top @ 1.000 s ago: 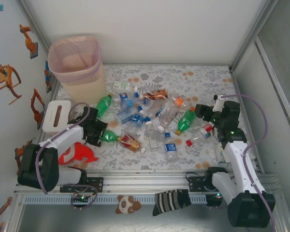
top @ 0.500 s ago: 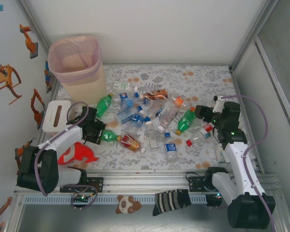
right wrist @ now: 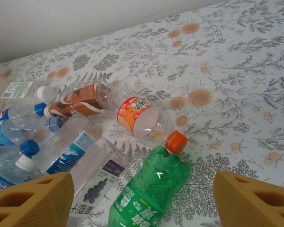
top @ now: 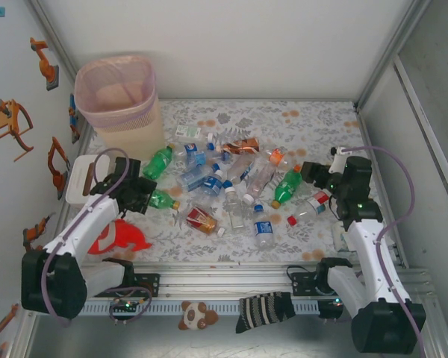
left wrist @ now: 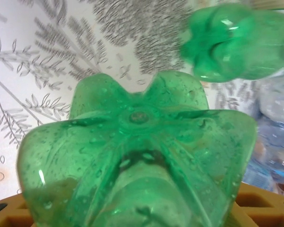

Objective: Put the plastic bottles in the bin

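Our left gripper (top: 146, 195) clenches a green bottle (left wrist: 137, 156) by its base near the white box (top: 78, 186); our right gripper (top: 314, 174) hangs released, jaws wide apart, above scattered bottles (right wrist: 144, 120).

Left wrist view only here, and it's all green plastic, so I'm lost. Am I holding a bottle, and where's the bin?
Observer: Yes. From the top view, your left fingers grip a green bottle at its base end.
Operator: And the bin?
Observer: The bin stands in the far left corner, beyond a white box.
Operator: Is the right arm busy?
Observer: No. The right fingers are open and empty, beside a second green bottle.
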Action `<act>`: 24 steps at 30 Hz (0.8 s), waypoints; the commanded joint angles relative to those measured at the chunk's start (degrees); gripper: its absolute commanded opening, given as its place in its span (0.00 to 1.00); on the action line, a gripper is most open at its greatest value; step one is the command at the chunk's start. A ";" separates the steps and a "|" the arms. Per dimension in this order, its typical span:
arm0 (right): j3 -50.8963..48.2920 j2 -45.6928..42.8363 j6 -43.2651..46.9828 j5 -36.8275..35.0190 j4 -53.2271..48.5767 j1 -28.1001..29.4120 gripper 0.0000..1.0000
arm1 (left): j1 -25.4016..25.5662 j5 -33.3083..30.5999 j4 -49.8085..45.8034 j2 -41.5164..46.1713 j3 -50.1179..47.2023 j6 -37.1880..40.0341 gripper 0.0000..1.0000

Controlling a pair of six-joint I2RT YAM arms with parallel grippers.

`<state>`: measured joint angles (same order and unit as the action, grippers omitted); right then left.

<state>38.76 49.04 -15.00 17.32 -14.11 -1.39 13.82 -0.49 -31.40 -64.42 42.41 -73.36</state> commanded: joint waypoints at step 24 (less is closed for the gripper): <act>7.97 0.46 3.70 -1.90 -3.42 0.51 0.76 | -1.07 5.85 6.87 3.93 29.16 62.43 0.50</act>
<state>44.62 49.80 -12.60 16.58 -16.53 -1.39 13.08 6.66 -24.80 -58.46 67.99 -21.34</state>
